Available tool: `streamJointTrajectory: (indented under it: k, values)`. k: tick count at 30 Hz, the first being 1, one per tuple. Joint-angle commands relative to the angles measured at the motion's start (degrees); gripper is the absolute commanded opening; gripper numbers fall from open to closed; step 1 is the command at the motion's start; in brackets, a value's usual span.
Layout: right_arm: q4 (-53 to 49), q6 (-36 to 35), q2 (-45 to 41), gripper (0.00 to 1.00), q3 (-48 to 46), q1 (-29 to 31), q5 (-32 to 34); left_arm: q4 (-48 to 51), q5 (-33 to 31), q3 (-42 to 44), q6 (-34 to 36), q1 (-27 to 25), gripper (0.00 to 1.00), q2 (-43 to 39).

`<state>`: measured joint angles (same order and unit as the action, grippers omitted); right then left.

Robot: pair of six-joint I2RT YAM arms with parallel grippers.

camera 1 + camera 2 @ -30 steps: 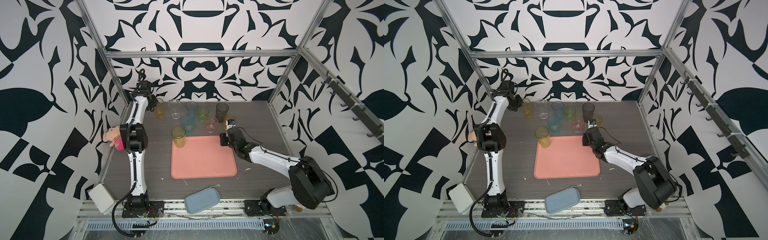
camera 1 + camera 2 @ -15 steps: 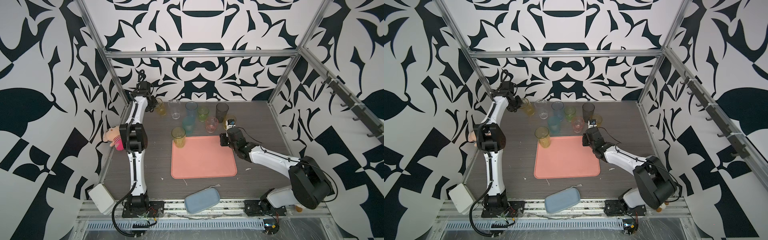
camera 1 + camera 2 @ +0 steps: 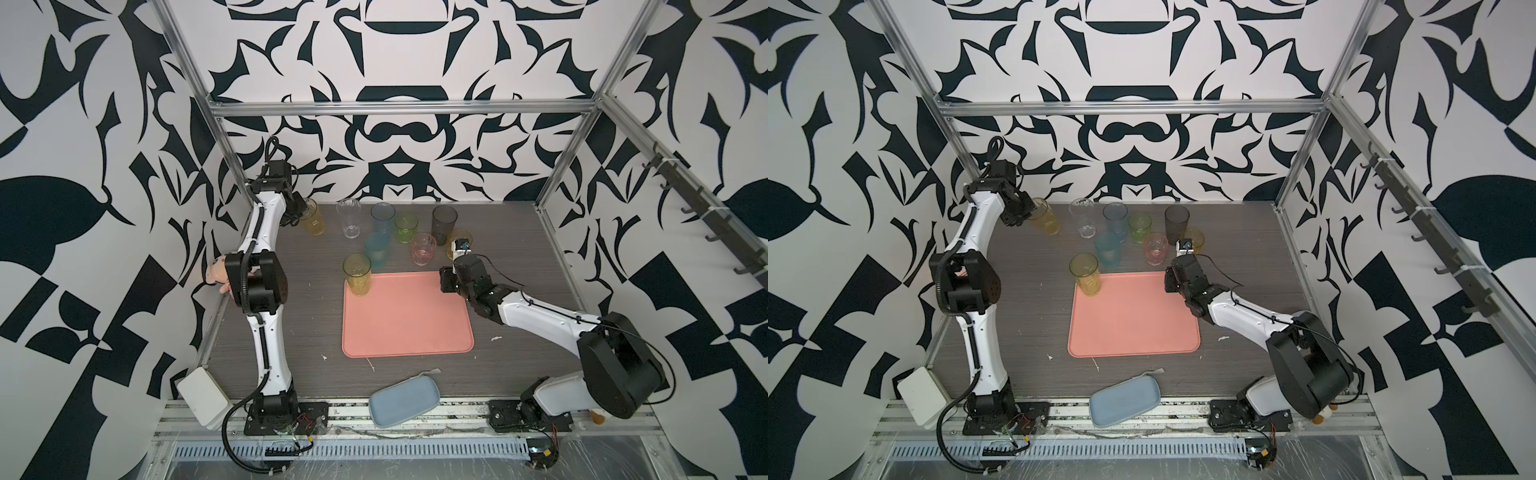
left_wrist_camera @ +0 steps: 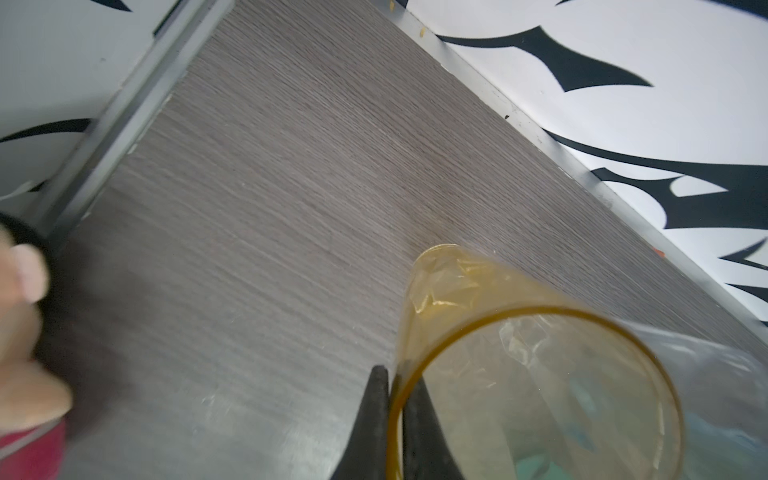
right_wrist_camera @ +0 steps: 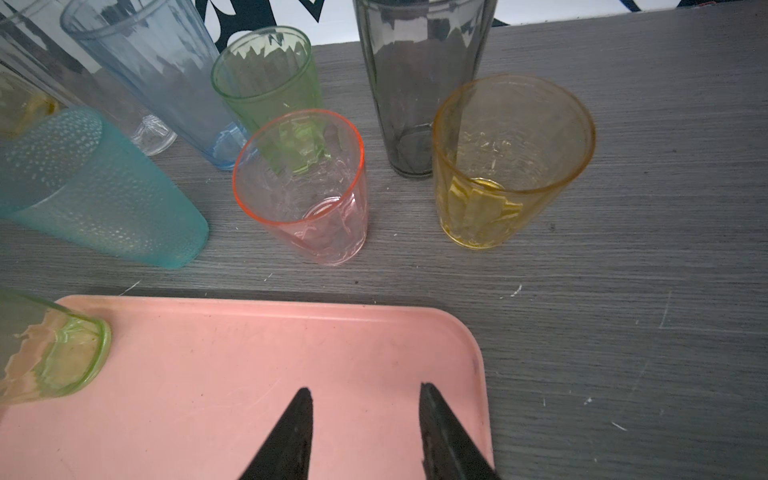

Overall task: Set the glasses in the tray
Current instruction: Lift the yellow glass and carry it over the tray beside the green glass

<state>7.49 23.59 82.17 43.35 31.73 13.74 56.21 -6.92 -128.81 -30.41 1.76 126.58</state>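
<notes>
Now the left gripper pinches the tall amber see-through tumbler by its rim, the right gripper gaping empty over the flat salmon-pink tray.

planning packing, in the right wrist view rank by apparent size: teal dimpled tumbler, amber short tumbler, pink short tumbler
1. teal dimpled tumbler, partly out of frame
2. amber short tumbler
3. pink short tumbler

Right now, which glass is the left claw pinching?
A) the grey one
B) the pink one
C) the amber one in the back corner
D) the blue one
C: the left claw is shut on the rim of the amber glass in the far left corner, with one finger inside it and one outside.
</notes>
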Motion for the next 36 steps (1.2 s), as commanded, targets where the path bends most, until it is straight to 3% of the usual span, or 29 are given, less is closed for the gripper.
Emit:
streamJointTrajectory:
  k: [1, 14, 19, 36]
  values:
    - [0.6, 0.29, -0.69, 0.45, 2.53, 0.0, 0.15, 4.97, -1.78, 1.13, -0.43, 0.25, 0.0, -5.43]
    - [0.4, 0.42, -0.83, 0.45, 2.55, 0.0, -0.34, 12.88, -7.32, 13.09, 1.93, -2.36, 0.0, -21.63]
    - [0.41, 0.51, -0.79, 0.45, 2.61, -0.01, -0.53, 14.84, -12.36, 19.66, 0.52, -6.5, 0.0, -27.87]
    - [0.23, 0.74, -0.44, 0.45, 2.7, -0.04, -0.73, 24.73, -18.66, 33.3, -3.7, -18.76, 0.0, -40.81]
